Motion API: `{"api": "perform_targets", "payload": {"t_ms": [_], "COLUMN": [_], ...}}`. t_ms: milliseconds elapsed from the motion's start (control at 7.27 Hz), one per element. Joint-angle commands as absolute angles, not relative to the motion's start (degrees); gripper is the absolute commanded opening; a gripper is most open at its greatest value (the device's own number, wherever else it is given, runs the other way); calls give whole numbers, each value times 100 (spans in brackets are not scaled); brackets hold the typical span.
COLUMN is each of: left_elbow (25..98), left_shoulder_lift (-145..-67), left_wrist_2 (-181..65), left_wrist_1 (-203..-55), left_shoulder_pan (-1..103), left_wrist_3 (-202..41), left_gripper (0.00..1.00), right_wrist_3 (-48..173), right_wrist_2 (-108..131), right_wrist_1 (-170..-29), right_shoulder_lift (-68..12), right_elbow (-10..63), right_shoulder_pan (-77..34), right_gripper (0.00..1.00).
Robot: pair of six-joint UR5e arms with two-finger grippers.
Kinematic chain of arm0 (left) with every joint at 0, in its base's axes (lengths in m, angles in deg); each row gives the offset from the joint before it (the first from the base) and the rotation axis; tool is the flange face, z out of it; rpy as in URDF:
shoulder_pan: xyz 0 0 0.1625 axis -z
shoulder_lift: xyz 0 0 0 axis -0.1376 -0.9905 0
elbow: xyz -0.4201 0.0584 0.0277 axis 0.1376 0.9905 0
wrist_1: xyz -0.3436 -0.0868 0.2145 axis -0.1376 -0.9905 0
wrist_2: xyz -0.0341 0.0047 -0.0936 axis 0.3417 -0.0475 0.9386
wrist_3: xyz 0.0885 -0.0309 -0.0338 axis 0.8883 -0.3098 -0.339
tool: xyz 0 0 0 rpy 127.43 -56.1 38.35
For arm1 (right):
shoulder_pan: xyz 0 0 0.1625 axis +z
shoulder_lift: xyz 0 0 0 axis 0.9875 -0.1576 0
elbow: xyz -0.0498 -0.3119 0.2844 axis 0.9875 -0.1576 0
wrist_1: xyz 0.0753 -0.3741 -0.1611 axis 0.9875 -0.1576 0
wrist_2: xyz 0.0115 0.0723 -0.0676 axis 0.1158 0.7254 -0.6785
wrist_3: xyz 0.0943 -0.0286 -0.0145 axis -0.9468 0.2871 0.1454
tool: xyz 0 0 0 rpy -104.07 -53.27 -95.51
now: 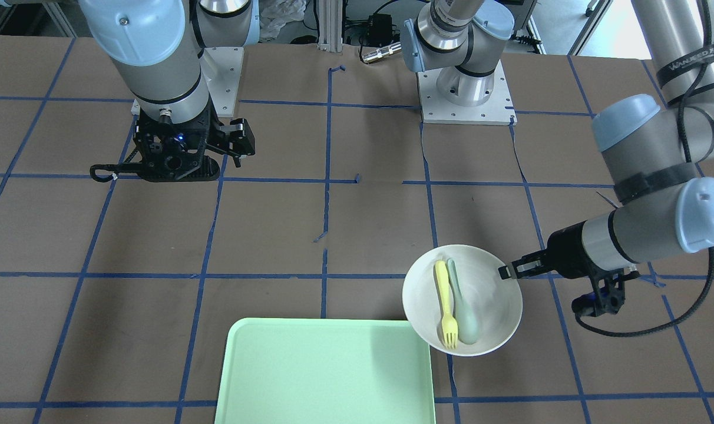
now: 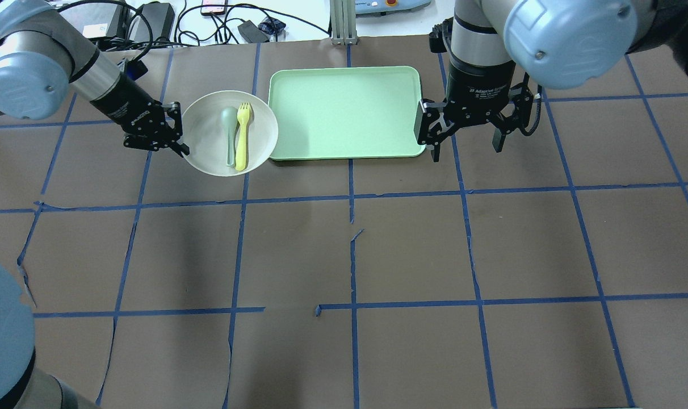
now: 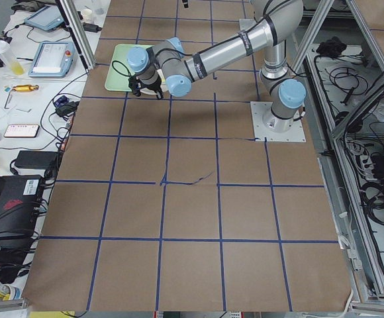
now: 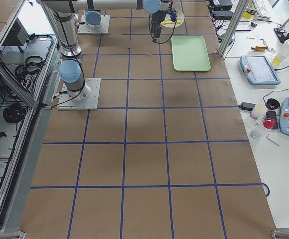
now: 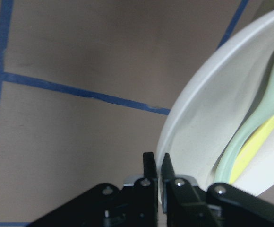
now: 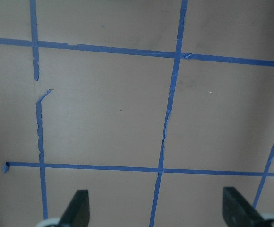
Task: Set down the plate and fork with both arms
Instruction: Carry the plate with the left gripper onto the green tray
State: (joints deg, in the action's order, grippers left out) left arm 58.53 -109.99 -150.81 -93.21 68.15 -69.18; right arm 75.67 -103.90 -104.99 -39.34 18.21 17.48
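Note:
The off-white plate [image 2: 208,139] is at the table's far left, next to the green tray; it also shows in the front view [image 1: 492,294] and the left wrist view [image 5: 208,123]. The pale-yellow fork [image 2: 242,136] lies in it beside a grey-green spoon [image 2: 229,132]; the fork also shows in the front view [image 1: 445,303]. My left gripper [image 2: 180,149] is shut on the plate's rim, and the left wrist view shows its fingers [image 5: 149,175] pinching the rim. My right gripper [image 2: 464,150] is open and empty, above the table to the right of the tray, as the front view [image 1: 174,171] also shows.
The mint-green rectangular tray [image 2: 344,111] lies at the far middle of the table, its left edge close to the plate; it also shows in the front view [image 1: 327,371]. Brown paper with blue tape lines covers the table [image 2: 349,255]. Cables and devices lie beyond the far edge.

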Motion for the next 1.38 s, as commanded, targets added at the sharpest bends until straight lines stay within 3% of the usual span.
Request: {"api": "perform_targets", "payload": {"t_ms": [0, 550, 1238], "left_elbow": [5297, 3845, 3658], "left_shoulder_lift": [-11612, -12896, -13408], "left_wrist_2": [-14951, -14327, -14370], "left_wrist_1": [-8734, -8663, -8302], "left_shoulder_pan": [7485, 8322, 8481], "left_wrist_3": [-7804, -8890, -8329], "left_gripper": [0, 0, 0], "right_wrist_3": [7567, 7567, 7559], "right_wrist_2": [-10388, -10361, -10186], "right_wrist_1": [-10449, -10440, -10449], "right_shoulder_lift": [-3948, -3948, -3948], "right_elbow": [1812, 1829, 1856], "right_shoulder_pan": [1750, 1794, 1821], "right_gripper": [100, 100, 100]}}
